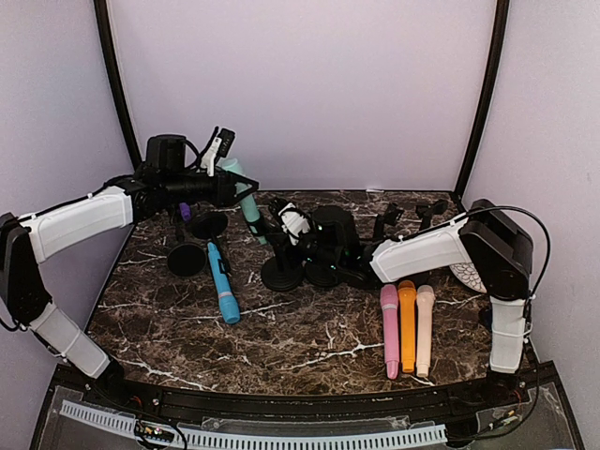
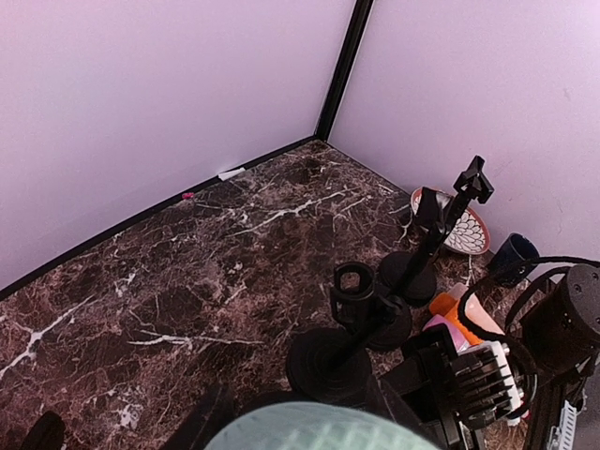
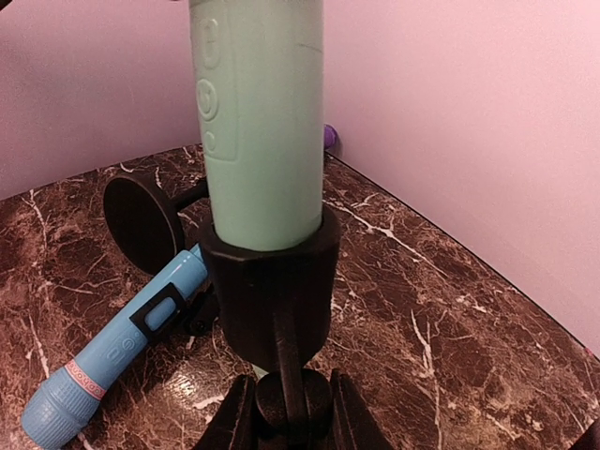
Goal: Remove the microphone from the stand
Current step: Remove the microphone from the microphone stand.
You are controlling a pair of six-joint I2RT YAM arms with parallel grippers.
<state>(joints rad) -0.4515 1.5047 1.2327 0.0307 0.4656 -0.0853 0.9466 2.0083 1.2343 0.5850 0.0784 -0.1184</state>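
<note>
Overhead, the green mic (image 1: 246,204) is seen tilted in the clip of a stand (image 1: 281,272) near the middle of the table (image 1: 309,352), not yet out of it. Its head is pinched by the left gripper (image 1: 228,181), which is raised over the back-left area. The stand's stem is clamped by the right gripper (image 1: 284,246), just below the clip. A blue mic (image 1: 223,289) is laid flat to the left; a pink mic (image 1: 389,330), an orange mic (image 1: 407,323) and a cream mic (image 1: 425,328) are lined up side by side at the right. From the left wrist, only the green head is shown at the bottom edge, with dark finger parts beside it; an empty stand (image 2: 417,272) and a plate (image 2: 466,232) are noted beyond. From the right wrist, the green body is seated in the black clip, and the stem below is held tight between both fingers (image 3: 234,417); a tipped stand (image 3: 141,220) is recorded behind the blue mic.
</note>
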